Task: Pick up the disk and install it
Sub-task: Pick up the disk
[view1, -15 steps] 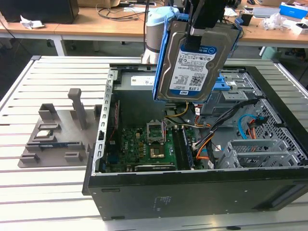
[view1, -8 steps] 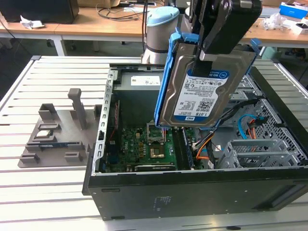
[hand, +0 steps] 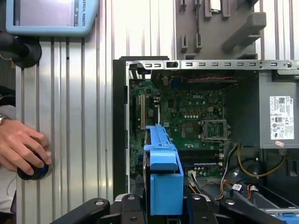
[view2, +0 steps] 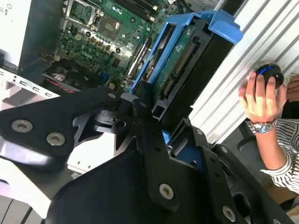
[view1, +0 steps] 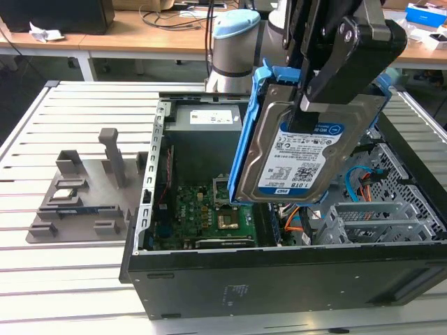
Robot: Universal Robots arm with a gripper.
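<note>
The disk (view1: 300,157), a silver drive with a white-and-blue label in a bright blue frame, hangs tilted above the open computer case (view1: 279,283). My black gripper (view1: 311,105) is shut on its upper edge in the exterior view. In both wrist views the disk's blue frame (view2: 187,42) (hand: 163,172) sticks out from between my fingers (view2: 149,135), edge-on over the green motherboard (hand: 196,112). The disk is clear of the case and touches nothing but the gripper.
The case lies on its side on a slatted metal table (view1: 63,272), with a drive cage and orange and blue cables at the exterior view's right (view1: 377,216). A grey fixture (view1: 77,202) holds small parts on the left. A person's hand (hand: 21,147) rests on a black knob beside the case.
</note>
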